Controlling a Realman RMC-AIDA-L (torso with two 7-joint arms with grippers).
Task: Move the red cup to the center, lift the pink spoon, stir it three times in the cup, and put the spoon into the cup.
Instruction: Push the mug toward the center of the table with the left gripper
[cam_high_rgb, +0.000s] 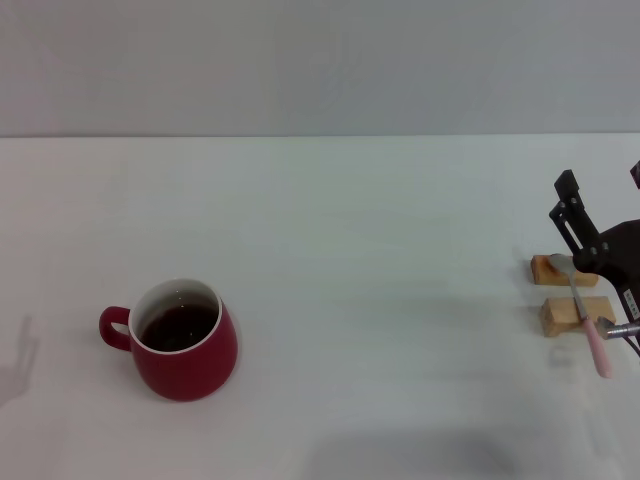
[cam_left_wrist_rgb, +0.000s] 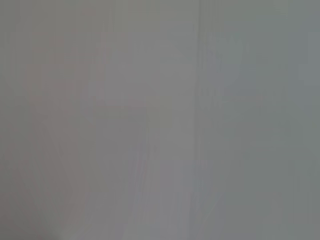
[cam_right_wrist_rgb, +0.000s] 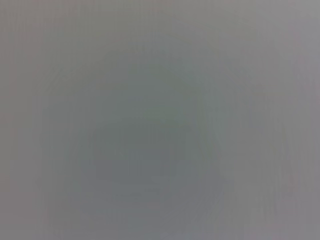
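The red cup (cam_high_rgb: 185, 350) stands on the white table at the front left. It is a glossy dark red mug with dark liquid inside, and its handle points left. Far to the right, the pink spoon (cam_high_rgb: 588, 312) lies across two small wooden blocks, its silver bowl toward the back and its pink handle toward the front. My right gripper (cam_high_rgb: 601, 177) hangs at the right edge just behind and above the spoon, open and holding nothing. The left gripper is out of view. Both wrist views show only a plain grey surface.
Two tan wooden blocks (cam_high_rgb: 562, 270) (cam_high_rgb: 572, 316) hold the spoon up near the right edge. The white table (cam_high_rgb: 380, 300) stretches wide between cup and spoon. A faint shadow falls at the far left edge.
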